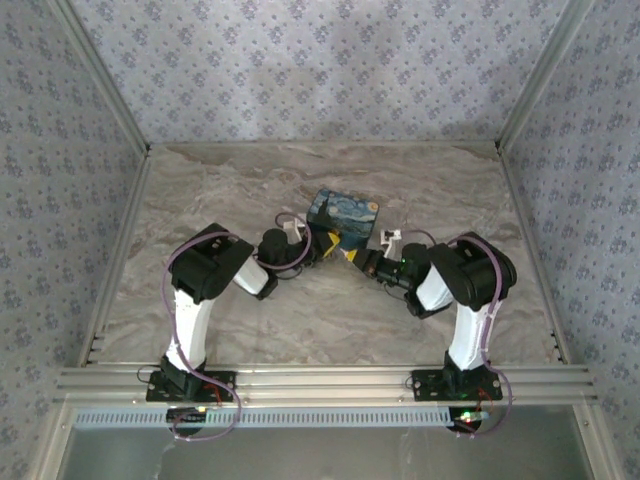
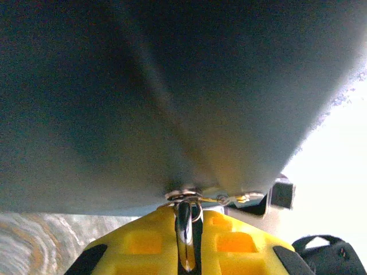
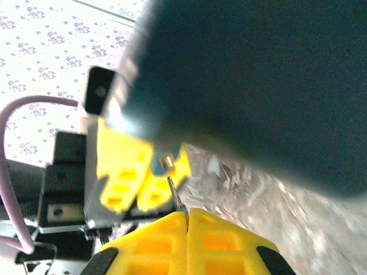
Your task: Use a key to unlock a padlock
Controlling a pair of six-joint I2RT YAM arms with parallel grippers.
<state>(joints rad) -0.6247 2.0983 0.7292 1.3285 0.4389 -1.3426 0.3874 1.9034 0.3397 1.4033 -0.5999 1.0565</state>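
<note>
My left gripper (image 1: 325, 247) and right gripper (image 1: 352, 256) meet tip to tip at the near edge of the blue starry-print box (image 1: 343, 210). In the left wrist view the yellow fingers (image 2: 143, 240) are shut on a shiny metal loop (image 2: 184, 229), the padlock's shackle, with a small ring and chain (image 2: 238, 199) beside it. The box's dark side (image 2: 172, 86) looms close by. In the right wrist view my right gripper (image 3: 187, 215) is shut on a thin key (image 3: 172, 192). Its tip points at the small brass padlock (image 3: 166, 161), which sits between the left arm's yellow fingers (image 3: 123, 172).
The marble-patterned table (image 1: 300, 310) has open room in front of and behind the box. Aluminium rails (image 1: 320, 380) run along the near edge, and wallpapered walls enclose the other sides. A purple cable (image 3: 11, 172) loops at the left of the right wrist view.
</note>
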